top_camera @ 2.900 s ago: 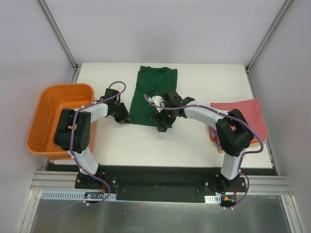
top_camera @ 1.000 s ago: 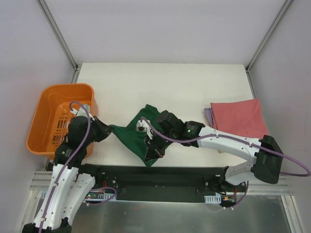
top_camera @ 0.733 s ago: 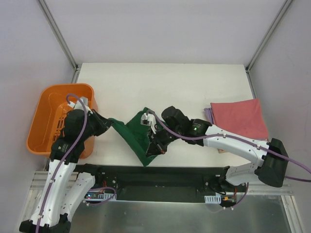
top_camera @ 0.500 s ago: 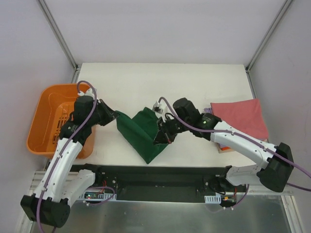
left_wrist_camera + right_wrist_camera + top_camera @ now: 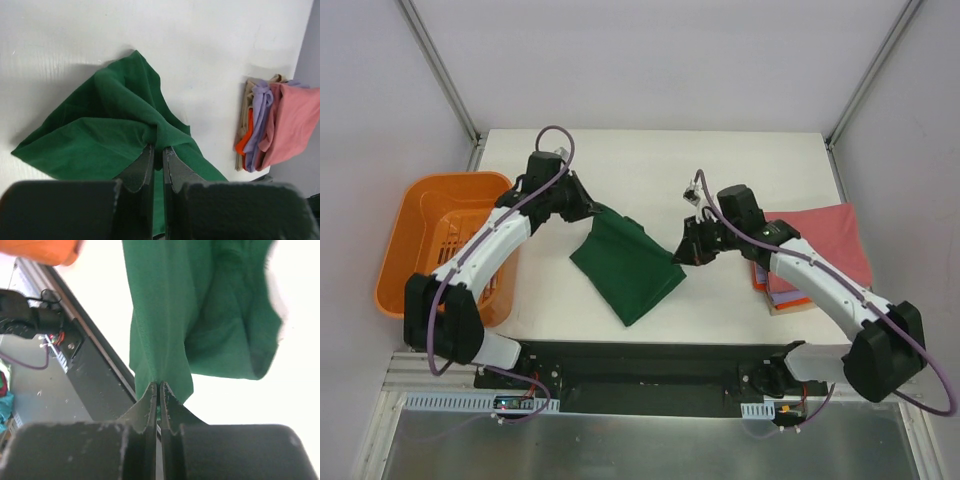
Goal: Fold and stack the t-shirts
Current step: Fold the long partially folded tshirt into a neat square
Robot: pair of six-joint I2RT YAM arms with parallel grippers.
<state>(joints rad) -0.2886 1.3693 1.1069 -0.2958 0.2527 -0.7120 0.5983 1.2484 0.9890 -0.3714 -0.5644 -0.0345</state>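
Both clamped tight on the green t-shirt [image 5: 625,268], your left gripper [image 5: 592,208] and right gripper [image 5: 682,252] have just swung it farther in, probably to spread it for folding.

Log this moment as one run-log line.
step: fold | left claw: shut on green t-shirt | right claw: shut on green t-shirt | shirt: spans both claws | folded stack: right side, not held

— Where is the left arm [image 5: 485,245]?
— It bends out to the left, then stretches forward and inward. The left fingers [image 5: 149,156] are pressed together, pinching a fold of the green t-shirt [image 5: 115,125].
— And the right arm [image 5: 820,290]?
— It extends toward the middle with the wrist tipped down, and the right fingers [image 5: 151,394] are clamped on the same cloth
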